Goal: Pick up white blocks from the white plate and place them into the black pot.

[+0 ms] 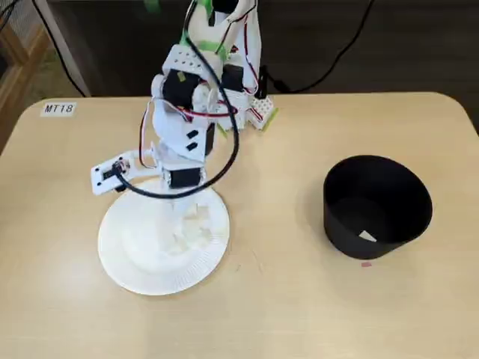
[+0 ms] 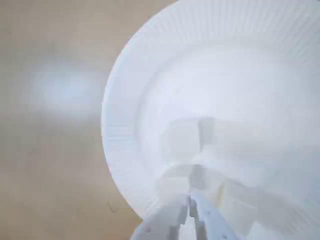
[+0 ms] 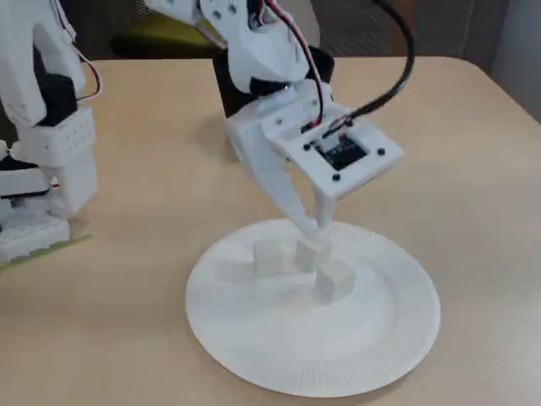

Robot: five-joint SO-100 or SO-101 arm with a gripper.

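The white plate (image 1: pixel 120 254) lies on the table in front of the arm's base. Three white blocks lie close together on it in a fixed view: one at the left (image 3: pixel 270 256), one in the middle (image 3: pixel 311 252), one nearer the front (image 3: pixel 335 280). My gripper (image 3: pixel 317 230) points down with its tips together, right above the middle block, and nothing shows between the fingers. The blurred wrist view shows the gripper (image 2: pixel 190 205) over the blocks (image 2: pixel 182 140). The black pot (image 1: pixel 340 232) stands apart at the right, with one white block (image 1: pixel 367 236) inside.
The arm's base (image 1: pixel 239 97) stands at the table's far edge. A black cable (image 1: pixel 224 161) loops from the arm above the plate's top edge. A label (image 1: pixel 58 108) is stuck at the far left corner. In the side fixed view the pot (image 3: pixel 224 93) is behind the arm.
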